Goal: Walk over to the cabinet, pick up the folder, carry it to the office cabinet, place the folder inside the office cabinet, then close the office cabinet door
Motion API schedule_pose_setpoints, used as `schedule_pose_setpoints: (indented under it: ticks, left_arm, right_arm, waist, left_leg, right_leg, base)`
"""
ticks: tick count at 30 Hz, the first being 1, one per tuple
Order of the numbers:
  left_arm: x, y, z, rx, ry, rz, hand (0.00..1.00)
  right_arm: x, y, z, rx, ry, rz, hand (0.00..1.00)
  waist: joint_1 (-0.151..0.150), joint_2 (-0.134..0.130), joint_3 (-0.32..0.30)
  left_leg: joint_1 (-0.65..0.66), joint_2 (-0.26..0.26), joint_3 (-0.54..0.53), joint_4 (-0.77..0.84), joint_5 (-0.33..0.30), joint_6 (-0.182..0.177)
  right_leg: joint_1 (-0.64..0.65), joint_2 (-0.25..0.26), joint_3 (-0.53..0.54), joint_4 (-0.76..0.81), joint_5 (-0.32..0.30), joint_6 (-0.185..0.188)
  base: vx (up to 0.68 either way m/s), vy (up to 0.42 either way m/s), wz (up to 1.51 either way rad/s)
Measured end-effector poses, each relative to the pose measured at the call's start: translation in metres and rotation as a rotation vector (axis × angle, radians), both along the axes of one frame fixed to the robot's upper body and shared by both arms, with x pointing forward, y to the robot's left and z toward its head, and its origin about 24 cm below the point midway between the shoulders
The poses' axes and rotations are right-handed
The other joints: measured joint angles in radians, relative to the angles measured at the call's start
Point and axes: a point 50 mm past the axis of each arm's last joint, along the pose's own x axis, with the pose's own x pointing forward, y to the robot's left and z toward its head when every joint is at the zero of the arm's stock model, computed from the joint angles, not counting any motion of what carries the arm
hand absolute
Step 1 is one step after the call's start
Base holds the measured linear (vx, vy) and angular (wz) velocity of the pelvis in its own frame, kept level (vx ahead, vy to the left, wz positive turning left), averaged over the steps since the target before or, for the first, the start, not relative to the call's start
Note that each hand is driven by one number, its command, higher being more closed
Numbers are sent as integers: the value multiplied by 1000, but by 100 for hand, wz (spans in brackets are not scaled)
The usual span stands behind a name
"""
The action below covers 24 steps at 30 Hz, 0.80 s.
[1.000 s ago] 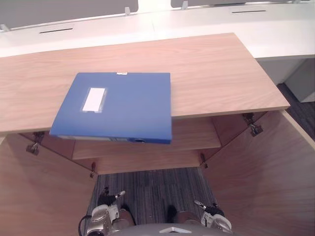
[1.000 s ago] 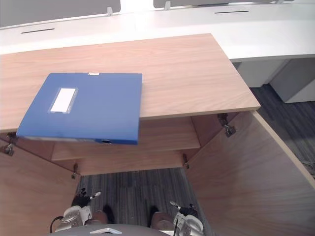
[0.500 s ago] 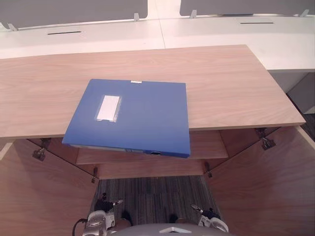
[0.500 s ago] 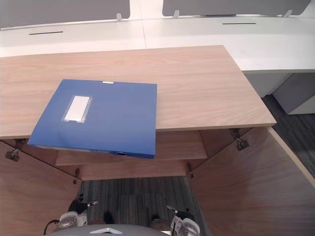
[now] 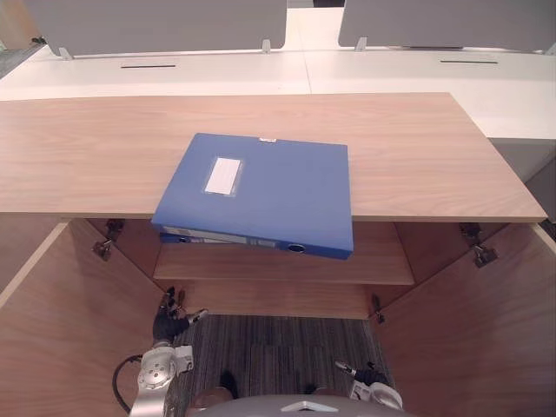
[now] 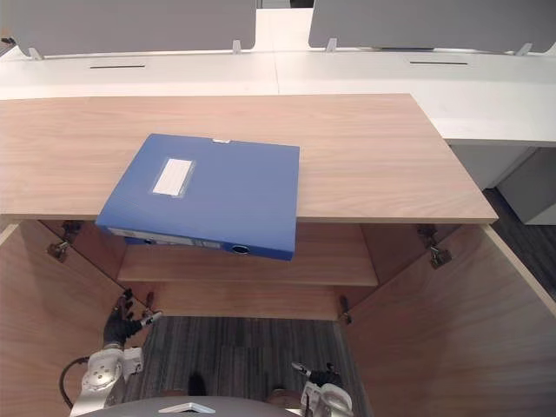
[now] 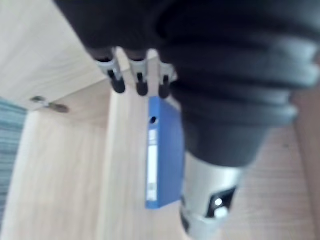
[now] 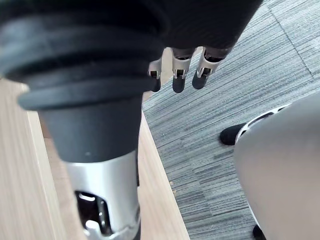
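While the folder (image 5: 261, 193) overhangs the cabinet top (image 5: 417, 156) edge, doors (image 5: 486, 347) open

folder (image 5: 261, 191) on cabinet top (image 5: 417, 148)

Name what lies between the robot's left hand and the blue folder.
Only a wooden shelf, between left hand and folder in the left eye view.

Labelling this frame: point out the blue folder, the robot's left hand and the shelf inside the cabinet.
blue folder (image 5: 269, 195), left eye view, middle of its cover.
left hand (image 5: 168, 322), left eye view, its dark middle.
cabinet shelf (image 5: 382, 262), left eye view, bare right part.
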Motion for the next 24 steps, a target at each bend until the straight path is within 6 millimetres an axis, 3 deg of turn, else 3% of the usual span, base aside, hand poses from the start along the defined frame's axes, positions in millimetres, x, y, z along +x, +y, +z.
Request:
schedule_pose_setpoints:
  ticks: [12,18,20,24]
  left_arm:
    - [20,2,86,71,-429,14,0]
    - [19,5,134,126,-653,37,0]
    - [18,6,153,244,-717,-14,0]
    - [18,7,170,438,-763,-72,0]
  right_arm:
    - [-1,2,-1,0,6,40,0]
    - [-7,5,-3,4,31,62,0]
    - [-9,5,-5,3,38,70,0]
    - [-7,3,-4,-16,40,122,0]
  waist:
    - [30,-2,-6]
    - [29,-19,-26]
    - [24,-20,-40]
    - [14,-15,-50]
  left_leg:
    - [36,-7,-25,-1,2,3]
    - [35,-6,-29,-1,3,4]
    - [36,-6,-25,-1,2,3]
    - [38,-5,-18,0,3,3]
  right_leg:
    - [50,-4,-16,-6,1,-2]
    - [52,-4,-18,-7,2,0]
    - [52,-4,-13,-8,9,8]
    - [52,-2,-5,-9,17,7]
  base:
    - [-8,7,4]
    - [-8,2,2]
    - [-1,6,-5]
    - [-5,8,-6]
